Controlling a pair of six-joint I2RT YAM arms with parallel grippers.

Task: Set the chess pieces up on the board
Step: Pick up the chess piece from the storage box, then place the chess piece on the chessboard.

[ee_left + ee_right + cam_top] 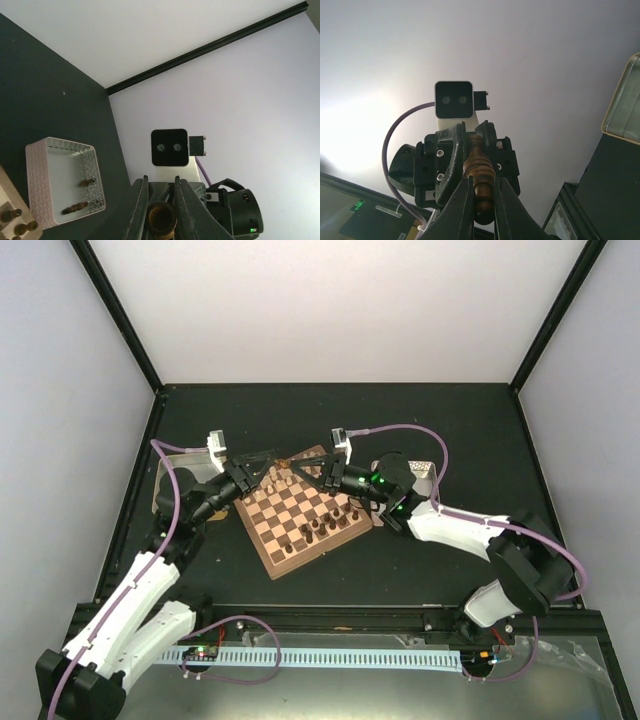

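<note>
Chessmen [320, 527] fill only part of the board [283, 512]; more wait in the pink tin [37, 190]. Left fingers [137, 210] and right fingers [460, 210] clench one dark chessman [481, 175].

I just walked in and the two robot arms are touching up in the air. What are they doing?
They are setting up a chess game. The left arm and the right arm meet above the far corner of the board. Both seem to have their jaws closed on one dark brown chess piece, as if passing it across. Other pieces already stand on the board, and a few dark pieces lie in the pinkish tin beside it.
</note>
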